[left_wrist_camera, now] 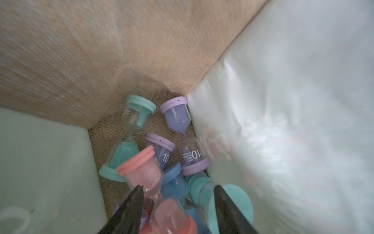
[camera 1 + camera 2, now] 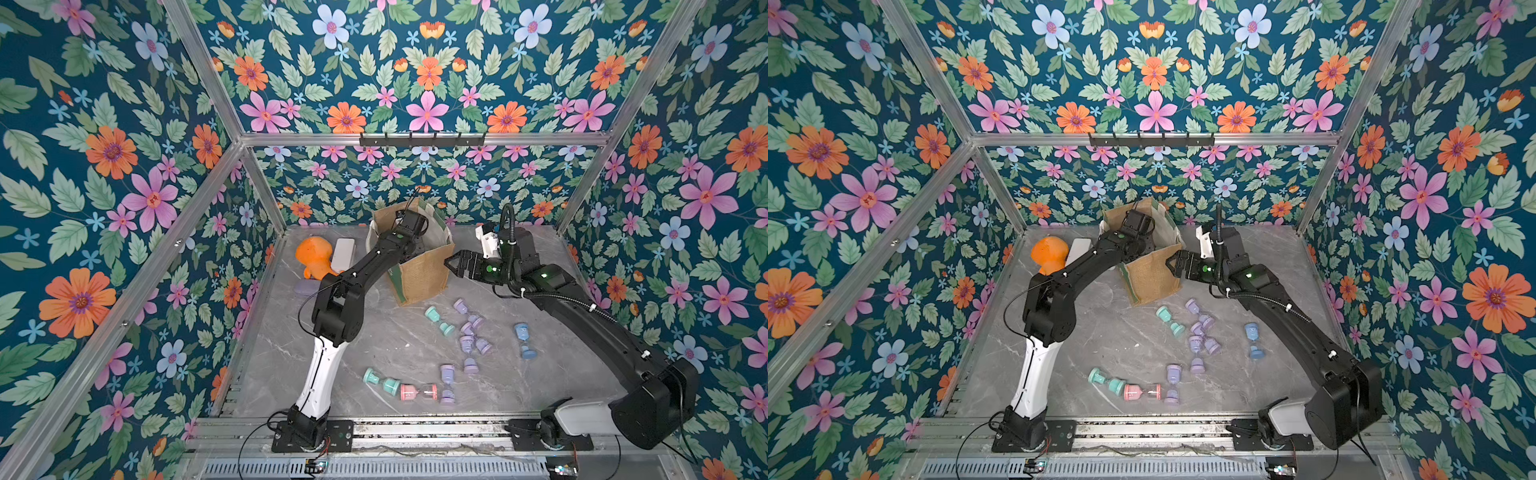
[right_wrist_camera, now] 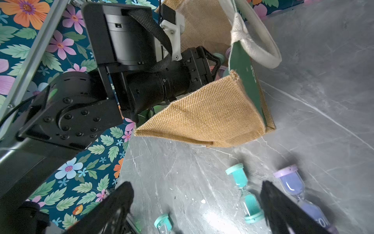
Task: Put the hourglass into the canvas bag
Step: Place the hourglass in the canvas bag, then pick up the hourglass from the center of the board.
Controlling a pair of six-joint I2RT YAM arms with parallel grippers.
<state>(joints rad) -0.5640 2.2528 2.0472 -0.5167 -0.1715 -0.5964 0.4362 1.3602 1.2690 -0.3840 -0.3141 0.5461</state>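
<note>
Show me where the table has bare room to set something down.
Bare table: the stretch between the left arm and the teal hourglass nearest the canvas bag; also the front corner between the blue hourglass and the right arm. Crowded: the purple hourglasses mid-table.

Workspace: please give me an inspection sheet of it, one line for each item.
Surface: grey marble-look table.
Job's things: canvas bag standing, mouth open; hourglasses inside; loose hourglasses lying on the table.
Clutter: orange toy and white case at the far left.
Grippers: left gripper inside the bag, jaws apart around a pink hourglass; right gripper open, empty, beside the bag.
Cables: black hose on the right arm; thin wire at the left base.
Surroundings: floral walls, aluminium frame, hook rail.
</note>
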